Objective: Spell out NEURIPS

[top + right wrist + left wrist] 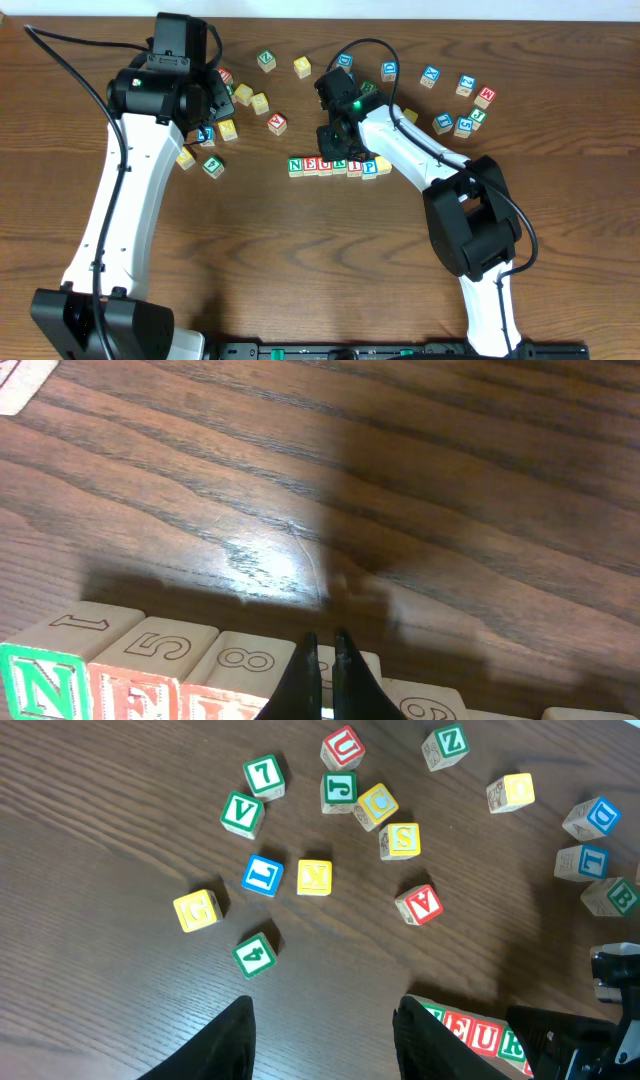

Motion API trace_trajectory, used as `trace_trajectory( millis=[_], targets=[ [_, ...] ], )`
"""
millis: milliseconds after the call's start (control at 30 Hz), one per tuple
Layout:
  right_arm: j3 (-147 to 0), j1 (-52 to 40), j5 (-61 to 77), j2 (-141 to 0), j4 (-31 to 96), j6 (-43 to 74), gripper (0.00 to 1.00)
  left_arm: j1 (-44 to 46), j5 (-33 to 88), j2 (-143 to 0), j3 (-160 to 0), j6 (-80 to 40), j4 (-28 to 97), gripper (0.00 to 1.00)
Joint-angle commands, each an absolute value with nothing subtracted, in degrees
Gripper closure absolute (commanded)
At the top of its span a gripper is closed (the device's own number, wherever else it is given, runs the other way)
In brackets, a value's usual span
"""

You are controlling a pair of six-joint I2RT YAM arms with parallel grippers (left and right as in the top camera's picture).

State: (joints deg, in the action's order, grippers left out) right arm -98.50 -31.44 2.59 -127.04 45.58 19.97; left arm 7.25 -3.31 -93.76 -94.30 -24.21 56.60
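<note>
1. The right end effector (325,660) was closed tight on nothing. Its tips hung just over the far edge of the row (338,166), about mid-row. Whether they touched a cube could not be told.
2. The row lay on the table (300,260) with its cubes touching and read N, E, U, R, I, P. The yellow-topped cube (384,164) closed its right end and seemed to sit a touch farther back than the line. Its letter could not be read.
3. The step looked like squaring up the row. It would go best with the closed tips used as a pusher, set low against a cube's side and moved slowly, since pressing on the tops could scatter the neighbours.
4. Beyond the row and to its left, loose cubes (262,875) lay well apart from it.
5. Over those cubes hovered the left end effector (325,1035), half open and empty. It had no need to come nearer the row.
</note>
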Motion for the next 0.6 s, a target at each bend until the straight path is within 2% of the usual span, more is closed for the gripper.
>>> trace_trajectory(
  millis=[0,567],
  targets=[
    [-98.4,-31.8,2.3,-127.5,45.8,20.3,0.99,7.4,-3.4,-94.4,-93.9,-24.8,56.6,0.56],
    [-101.2,-29.1,2.3,-123.3,47.2,20.3,0.99,7.4,-3.4,-94.4,-93.9,-24.7,56.6,0.56]
  ],
)
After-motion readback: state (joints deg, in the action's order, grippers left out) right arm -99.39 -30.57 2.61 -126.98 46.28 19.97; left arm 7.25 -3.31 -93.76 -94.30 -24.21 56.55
